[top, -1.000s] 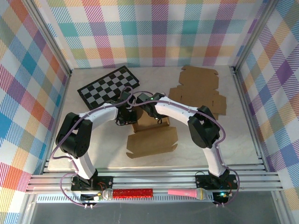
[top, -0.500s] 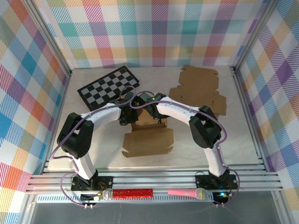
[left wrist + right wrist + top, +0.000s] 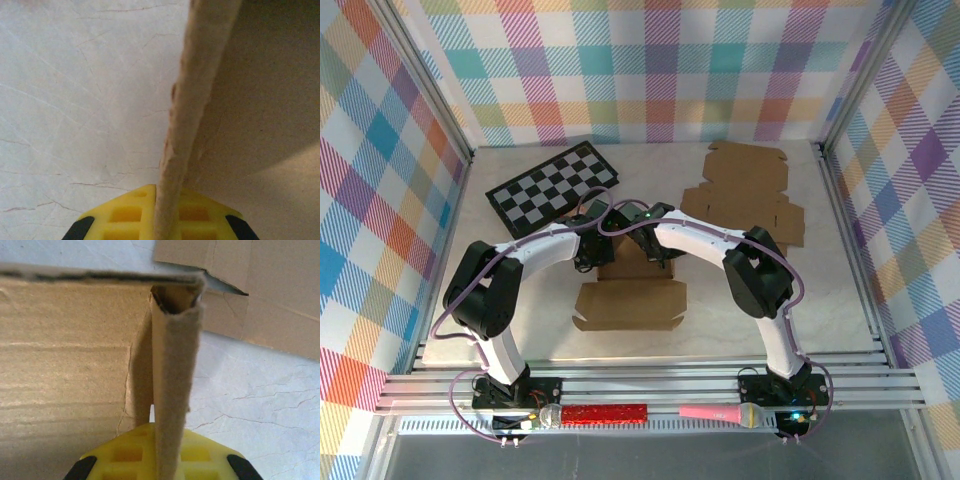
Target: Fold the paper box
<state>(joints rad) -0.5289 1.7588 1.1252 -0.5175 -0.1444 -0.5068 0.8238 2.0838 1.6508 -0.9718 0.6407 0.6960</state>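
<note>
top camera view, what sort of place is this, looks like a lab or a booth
Probably a robot test booth, not a home: plaid walls enclose a pale table, metal rails run along its near edge, and props such as a checkerboard and a cardboard box lie on it.

1. Top camera: high above and behind the arms (image 3: 510,290), looking down over the whole table (image 3: 820,310).
2. Left wrist camera: faces downward, very near the box (image 3: 185,110) — edge-on to one upright wall.
3. Right wrist camera: equally near, edge-on to another wall.
4. All three share the box.
</note>
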